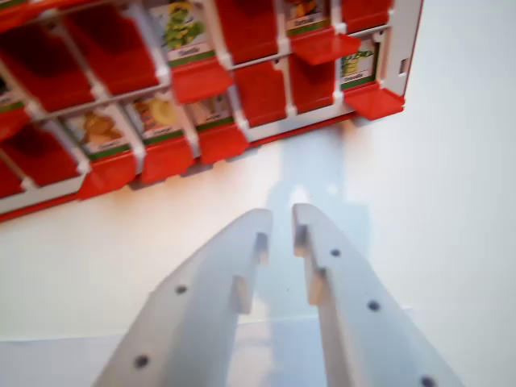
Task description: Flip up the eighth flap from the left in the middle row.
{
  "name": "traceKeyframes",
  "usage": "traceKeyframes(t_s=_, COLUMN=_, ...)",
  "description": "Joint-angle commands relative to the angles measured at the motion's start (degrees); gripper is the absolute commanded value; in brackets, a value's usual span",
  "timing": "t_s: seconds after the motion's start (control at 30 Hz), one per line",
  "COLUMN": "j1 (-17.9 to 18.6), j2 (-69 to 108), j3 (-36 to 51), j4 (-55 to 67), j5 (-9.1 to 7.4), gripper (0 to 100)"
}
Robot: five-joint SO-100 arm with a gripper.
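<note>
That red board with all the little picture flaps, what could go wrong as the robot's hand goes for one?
1. The flaps sit close together, so the hand, its fingers only slightly apart, might nudge a neighbour instead of the intended one.
2. The hand is apart from the red board, hovering over the white table, and the view is blurred, so aiming may be off.
3. Pushing a flap could slide the whole board.

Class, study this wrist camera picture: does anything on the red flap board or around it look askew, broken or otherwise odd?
Nothing looks damaged or spilled. The red flap board runs slanted across the view, likely from camera angle. Some flaps are up showing picture cards, others down. The gripper hangs slightly open above the bare white table.
</note>
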Motion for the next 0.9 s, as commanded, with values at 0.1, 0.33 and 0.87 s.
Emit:
traceKeyframes(t_s=0.1, j1=-5.3, j2=30.7, j3=11.9, j4=6.3, j5=-3.34, gripper=3)
traceKeyframes(t_s=0.33, j1=-12.3, j2=44.6, j3=12.6, j4=13.3, j5=-2.81, gripper=3)
traceKeyframes(t_s=0.87, j1=-15.3, j2=53.8, j3=9.5, j4=24.5, j5=0.62, gripper=3)
